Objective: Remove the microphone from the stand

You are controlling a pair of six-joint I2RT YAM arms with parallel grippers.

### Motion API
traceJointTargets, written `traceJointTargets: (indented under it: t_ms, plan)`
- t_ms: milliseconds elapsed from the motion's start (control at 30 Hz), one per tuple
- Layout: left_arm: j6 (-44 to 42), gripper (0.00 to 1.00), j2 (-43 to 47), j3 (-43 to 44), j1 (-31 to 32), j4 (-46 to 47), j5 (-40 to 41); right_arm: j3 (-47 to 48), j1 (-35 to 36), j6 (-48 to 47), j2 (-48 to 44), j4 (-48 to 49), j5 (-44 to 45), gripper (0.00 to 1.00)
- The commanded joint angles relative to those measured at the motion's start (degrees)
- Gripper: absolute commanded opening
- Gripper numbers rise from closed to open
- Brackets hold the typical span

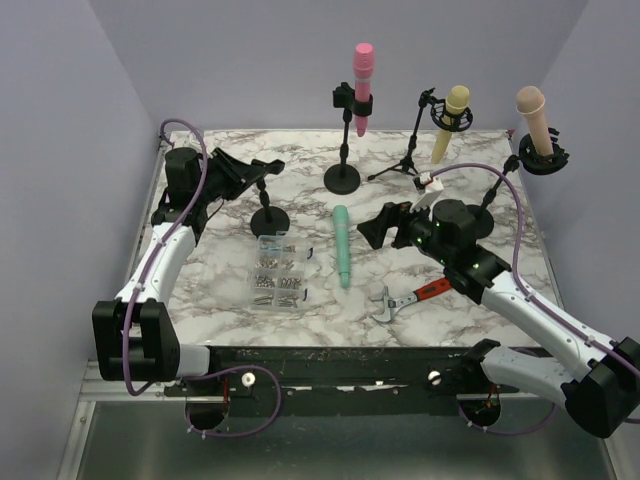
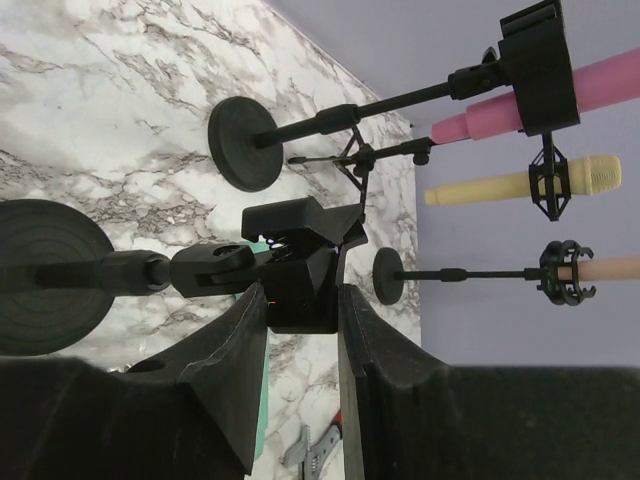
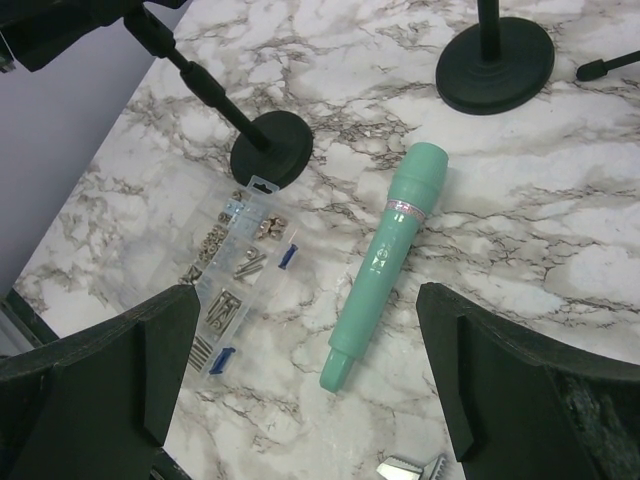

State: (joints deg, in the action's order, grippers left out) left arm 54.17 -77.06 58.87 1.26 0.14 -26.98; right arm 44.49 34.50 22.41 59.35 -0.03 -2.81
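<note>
A teal microphone [image 1: 343,246] lies flat on the marble table, out of any stand. My right gripper [image 1: 385,225] hovers just right of it, open and empty; in the right wrist view the microphone [image 3: 390,250] lies below the wide-apart fingers [image 3: 150,360]. My left gripper [image 1: 245,172] is shut on the empty black clip [image 2: 295,285] of the small stand, whose round base [image 1: 269,220] sits at left centre. A pink microphone [image 1: 362,85] stands in its stand [image 1: 343,178] at the back. A yellow microphone [image 1: 450,122] and a beige microphone [image 1: 534,120] hang in other stands.
A clear box of screws [image 1: 278,270] lies left of the teal microphone. A red-handled wrench [image 1: 410,298] lies near the front, under my right arm. The tripod stand's legs [image 1: 400,168] spread at the back right. Purple walls close three sides.
</note>
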Motion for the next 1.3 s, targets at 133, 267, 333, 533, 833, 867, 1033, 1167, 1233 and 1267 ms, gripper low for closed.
traceJointTargets:
  t_ms: [133, 267, 333, 533, 833, 867, 1033, 1167, 1233, 1267]
  plan:
    - [-4.69, 0.03, -3.12, -5.37, -0.12, -4.43, 5.25, -1.08, 0.04, -0.3, 0.93, 1.88, 0.81, 1.0]
    - [-4.69, 0.03, -4.3, -6.87, -0.11, -2.98, 5.03, -1.07, 0.04, -0.38, 1.09, 1.75, 0.87, 1.0]
    - [-4.68, 0.03, -4.76, -7.31, -0.11, -2.54, 5.08, -1.03, 0.03, -0.43, 1.18, 1.7, 0.96, 1.0]
    - [-5.1, 0.05, -4.38, -6.71, -0.11, -2.96, 5.61, -0.76, 0.0, -0.56, 1.8, 1.36, 1.27, 1.0]
    - [-8.48, 0.68, -0.91, -0.8, -0.27, -8.93, 7.46, 0.06, 0.04, -1.17, 3.48, 0.17, 1.97, 1.0]
    - [-9.47, 0.7, -0.27, 0.15, -0.37, -9.73, 7.54, 0.22, 0.04, -1.23, 3.8, 0.16, 2.19, 1.0]
    - [-13.81, 0.93, 4.13, 3.9, -0.38, -12.87, 8.42, 0.8, 0.05, -1.53, 4.79, -2.24, 5.17, 1.0]
    - [-16.2, 0.96, 9.11, 3.33, -0.31, -12.18, 7.92, 0.4, 0.04, -0.36, 4.85, -2.01, 6.22, 1.0]
    - [-17.33, 0.98, 11.52, 2.59, -0.03, -10.27, 6.29, 0.87, 0.04, 2.24, 5.11, -1.86, 7.11, 1.0]
    - [-18.01, 0.98, 12.55, 2.43, 0.25, -9.38, 5.54, 1.19, 0.04, 4.2, 5.15, -1.9, 7.91, 1.0]
